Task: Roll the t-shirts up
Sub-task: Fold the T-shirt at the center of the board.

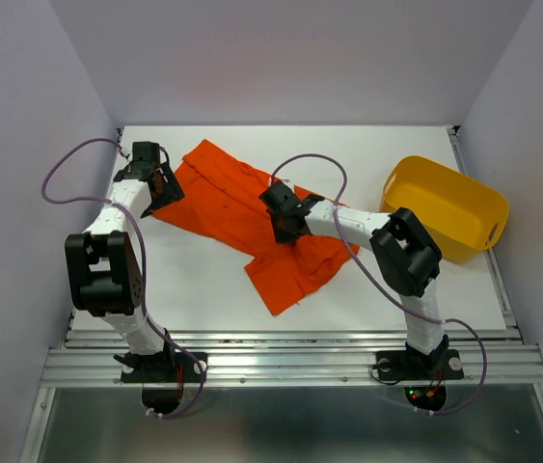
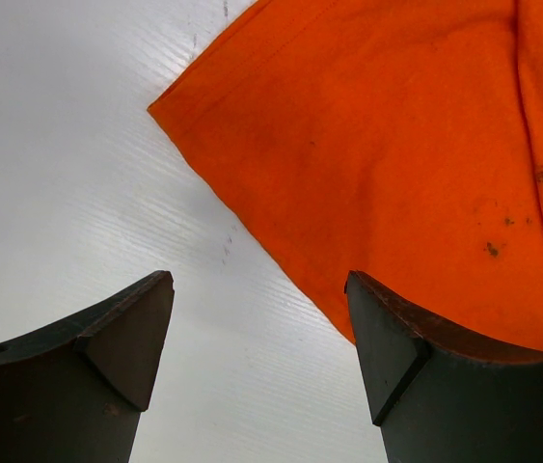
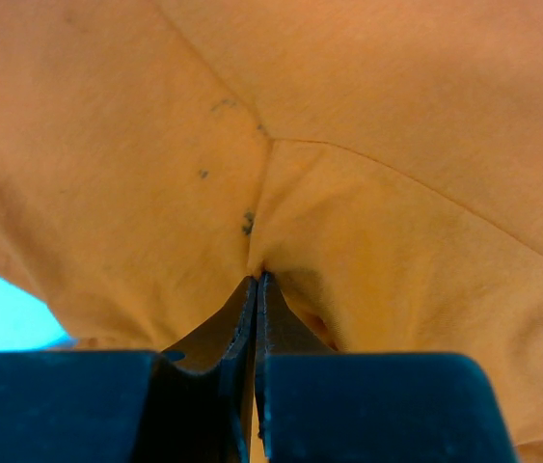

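I take the yellow tub [image 1: 442,204] as my mark; it sits at the right edge of the white table [image 1: 194,289], with a handle slot showing in its near end. The orange-red t-shirt [image 1: 237,217] lies on the table to the left of the tub. It is spread in a rumpled slant, with one end far from the tub towards the back of the table. The other end is nearer the arms' bases and closer to the tub, though not touching it.

My right fingers [image 3: 255,301] are down on the middle of the shirt, on the part closest to the tub. They are clenched tight on a small pinch of cloth. In the right wrist view the fabric gathers into creases that run up from the tips, and a few small dark specks mark it.

My left fingers [image 1: 165,188] are at the shirt's edge farthest from the tub and are spread wide, with nothing between them. In the left wrist view one fingertip is over bare table and the other is at the orange hem. A corner of the cloth lies flat on the table just beyond them.
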